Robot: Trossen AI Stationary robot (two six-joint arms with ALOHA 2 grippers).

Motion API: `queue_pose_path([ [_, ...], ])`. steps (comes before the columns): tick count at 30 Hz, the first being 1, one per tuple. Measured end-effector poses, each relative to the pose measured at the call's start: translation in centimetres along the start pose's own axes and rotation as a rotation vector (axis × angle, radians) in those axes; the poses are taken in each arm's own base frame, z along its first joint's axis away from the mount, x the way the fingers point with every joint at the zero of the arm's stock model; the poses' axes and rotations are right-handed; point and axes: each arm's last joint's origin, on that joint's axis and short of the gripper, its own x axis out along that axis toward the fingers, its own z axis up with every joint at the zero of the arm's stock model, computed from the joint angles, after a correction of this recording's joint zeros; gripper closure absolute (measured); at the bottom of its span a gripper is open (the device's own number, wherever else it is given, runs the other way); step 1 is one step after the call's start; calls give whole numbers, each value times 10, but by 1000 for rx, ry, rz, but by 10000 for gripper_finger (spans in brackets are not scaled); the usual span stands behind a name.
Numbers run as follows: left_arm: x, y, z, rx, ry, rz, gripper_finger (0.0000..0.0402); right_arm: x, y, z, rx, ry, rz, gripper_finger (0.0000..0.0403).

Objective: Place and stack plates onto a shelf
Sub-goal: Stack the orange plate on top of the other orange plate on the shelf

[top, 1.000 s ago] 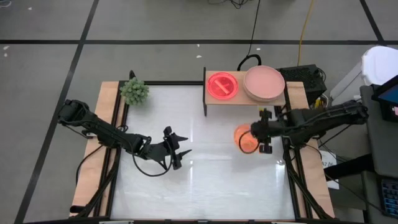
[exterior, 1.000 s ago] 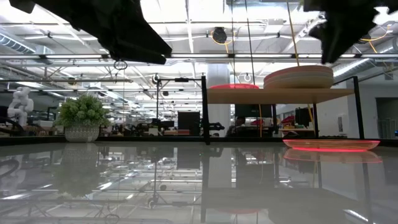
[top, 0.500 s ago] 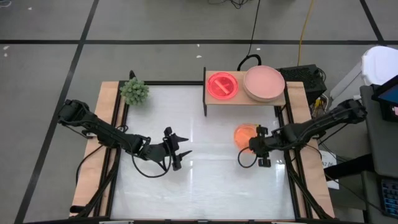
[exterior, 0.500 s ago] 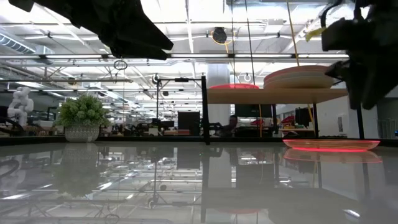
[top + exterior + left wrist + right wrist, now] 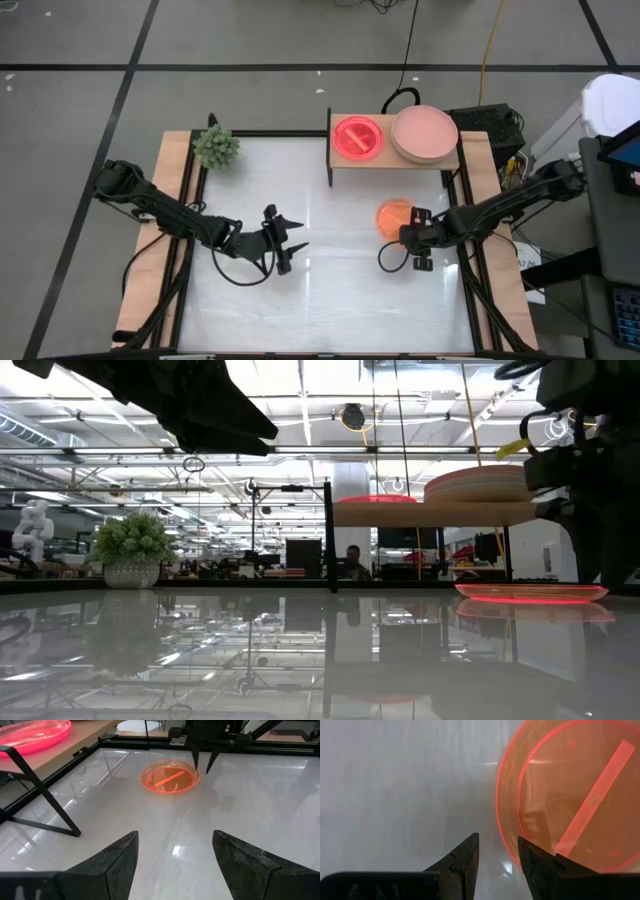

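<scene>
A small translucent orange plate (image 5: 393, 214) lies flat on the white tabletop, in front of the shelf (image 5: 345, 165). On the shelf rest a neon pink plate (image 5: 356, 137) and a stack of larger salmon-pink plates (image 5: 424, 133). My right gripper (image 5: 497, 840) is open and points down at the orange plate's near rim (image 5: 501, 815). One fingertip stands outside the rim and one over the plate; I see no touch. In the left wrist view the right gripper (image 5: 202, 769) stands low at the plate's (image 5: 170, 776) edge. My left gripper (image 5: 293, 245) waits open above the table's middle.
A small spiky green plant (image 5: 216, 146) sits at the table's far left corner. The shelf's dark side support (image 5: 45, 795) stands on the table left of the orange plate. Bare white tabletop (image 5: 330, 290) spreads between the arms and toward the near edge.
My right gripper has moved from over the orange plate toward the table's near edge and has come down, so its fingers now stand at the plate's near rim. The plate has stayed where it was.
</scene>
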Motion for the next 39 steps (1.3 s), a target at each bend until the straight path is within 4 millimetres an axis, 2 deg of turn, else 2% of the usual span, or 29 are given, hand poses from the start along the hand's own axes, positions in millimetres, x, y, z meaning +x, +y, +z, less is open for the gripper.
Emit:
queue_pose_path([
  [5,0,0,0,8,0,0,142,4,0,1,-55,16,-14,302],
  [18,0,0,0,10,2,1,142,14,0,2,-98,45,-89,398],
  [30,0,0,0,12,4,1,142,9,4,11,-93,-25,-52,402],
  [39,-1,-2,-1,16,6,-14,142,-20,15,42,-147,-136,-26,403],
])
